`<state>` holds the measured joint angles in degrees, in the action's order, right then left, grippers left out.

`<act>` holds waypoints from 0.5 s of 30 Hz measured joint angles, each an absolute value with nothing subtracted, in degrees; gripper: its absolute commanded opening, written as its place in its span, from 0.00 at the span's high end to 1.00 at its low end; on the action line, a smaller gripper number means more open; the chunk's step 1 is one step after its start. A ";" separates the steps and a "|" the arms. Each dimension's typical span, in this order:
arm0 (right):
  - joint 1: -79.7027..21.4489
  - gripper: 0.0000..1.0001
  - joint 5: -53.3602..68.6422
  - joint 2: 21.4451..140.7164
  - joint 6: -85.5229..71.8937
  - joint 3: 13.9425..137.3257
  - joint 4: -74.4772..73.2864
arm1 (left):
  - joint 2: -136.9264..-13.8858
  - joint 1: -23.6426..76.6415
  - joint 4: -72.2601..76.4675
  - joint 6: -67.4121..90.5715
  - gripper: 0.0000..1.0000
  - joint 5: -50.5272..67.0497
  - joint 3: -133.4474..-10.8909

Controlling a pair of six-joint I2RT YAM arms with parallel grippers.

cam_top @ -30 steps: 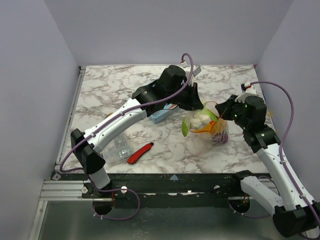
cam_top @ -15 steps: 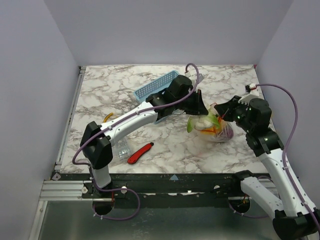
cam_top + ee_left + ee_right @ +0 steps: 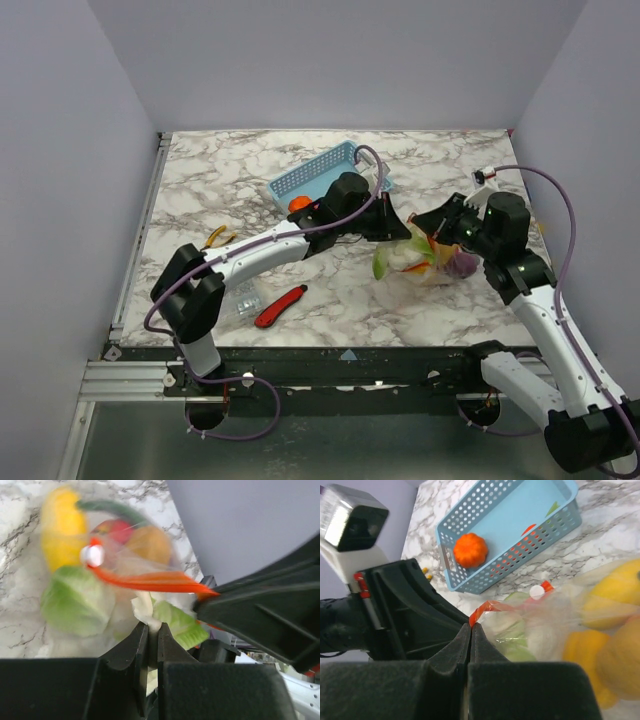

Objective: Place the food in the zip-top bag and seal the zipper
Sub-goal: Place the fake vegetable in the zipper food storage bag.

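An orange toy pumpkin [image 3: 471, 549] sits in the blue basket [image 3: 555, 510], outside the bag [image 3: 420, 268]. On the left gripper [image 3: 149, 635] the jaws look clenched on film at the bag's edge, though blur hides the pinch. The bag, hanging right of centre, is floppy and slippery, its food [image 3: 60, 535] light; the stiffer zipper [image 3: 150, 581] is the sure hold, and the jaws of the right gripper [image 3: 470, 627] clamp its end.

food [image 3: 60, 535] in zip-top bag [image 3: 122, 614] (blurred), orange zipper [image 3: 150, 581]
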<state>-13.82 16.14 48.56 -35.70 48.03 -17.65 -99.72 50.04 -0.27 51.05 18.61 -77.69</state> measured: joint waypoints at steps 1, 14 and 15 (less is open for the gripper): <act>-13.82 1.00 17.50 49.34 -35.16 48.07 -17.63 | -98.74 49.74 0.69 51.09 1.00 18.87 -76.66; -13.43 1.00 31.83 53.32 -40.93 47.48 -12.14 | -92.68 47.72 11.05 51.90 1.00 19.84 -67.31; -13.43 1.00 32.67 53.30 -41.91 47.48 -11.88 | -92.25 47.62 12.16 51.86 1.00 18.94 -66.39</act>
